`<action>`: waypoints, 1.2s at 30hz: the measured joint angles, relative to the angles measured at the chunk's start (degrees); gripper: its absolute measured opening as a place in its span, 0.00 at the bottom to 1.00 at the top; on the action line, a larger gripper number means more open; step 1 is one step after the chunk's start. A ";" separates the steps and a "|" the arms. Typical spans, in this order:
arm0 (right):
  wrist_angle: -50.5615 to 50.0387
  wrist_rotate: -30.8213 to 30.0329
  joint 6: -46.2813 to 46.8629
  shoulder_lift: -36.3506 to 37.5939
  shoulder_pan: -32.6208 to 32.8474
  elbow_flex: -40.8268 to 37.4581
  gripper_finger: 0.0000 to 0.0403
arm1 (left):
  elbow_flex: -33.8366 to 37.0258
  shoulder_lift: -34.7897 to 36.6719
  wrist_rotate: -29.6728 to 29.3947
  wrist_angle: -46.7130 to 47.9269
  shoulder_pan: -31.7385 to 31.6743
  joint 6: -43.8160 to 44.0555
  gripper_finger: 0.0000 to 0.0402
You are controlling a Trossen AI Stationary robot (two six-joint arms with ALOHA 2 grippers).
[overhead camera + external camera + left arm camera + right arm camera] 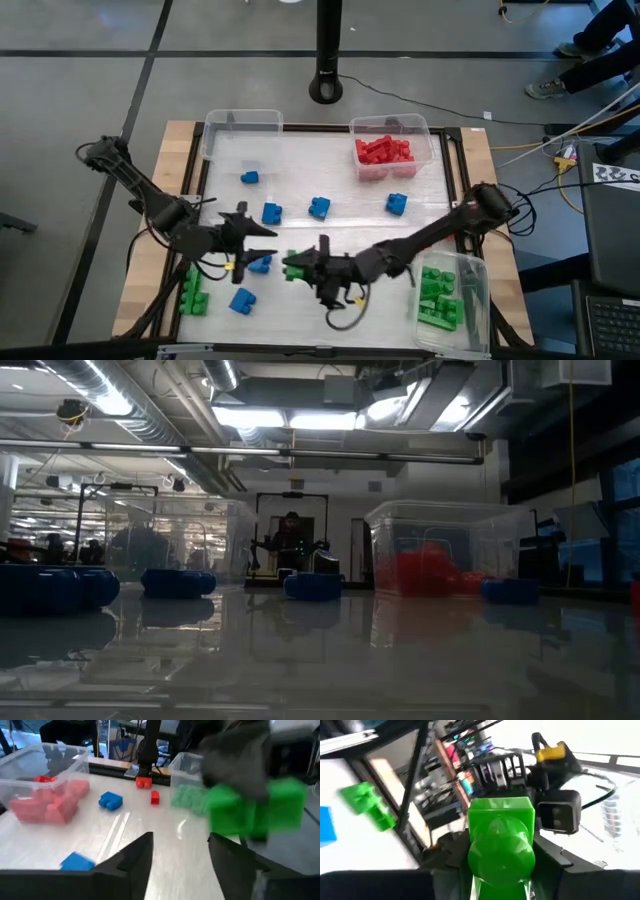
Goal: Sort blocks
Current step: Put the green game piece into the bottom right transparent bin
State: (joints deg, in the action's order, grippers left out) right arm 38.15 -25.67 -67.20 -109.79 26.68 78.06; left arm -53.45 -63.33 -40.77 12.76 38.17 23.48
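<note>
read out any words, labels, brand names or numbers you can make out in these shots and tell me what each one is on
No text can be read in any view.
The black-and-white patterned card at the right edge of the high view is a printed marker pattern, not words.
The coloured packages on the shelving in the right wrist view are too blurred to read.
The blocks and the clear bins show no labels.

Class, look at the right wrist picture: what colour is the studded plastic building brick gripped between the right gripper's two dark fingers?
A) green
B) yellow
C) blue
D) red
A: the right gripper is closed on a green studded plastic brick, which fills the middle of its wrist view, and the left wrist view shows the same green brick held up in front of it.
</note>
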 joint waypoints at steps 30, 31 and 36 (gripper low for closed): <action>-104.04 12.11 136.49 26.89 33.80 0.02 0.38 | 7.20 5.60 -0.57 24.04 -2.55 11.71 0.52; -105.67 12.51 139.71 26.59 35.26 0.02 0.38 | 7.29 5.58 -0.55 24.30 -2.74 12.05 0.52; -110.76 12.49 149.11 25.31 39.82 -0.74 0.37 | 7.52 5.58 -0.57 24.39 -2.88 12.33 0.52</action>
State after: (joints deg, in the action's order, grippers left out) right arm -72.61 -13.18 81.91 -84.47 66.50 77.32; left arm -45.93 -57.75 -41.34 37.15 35.29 35.80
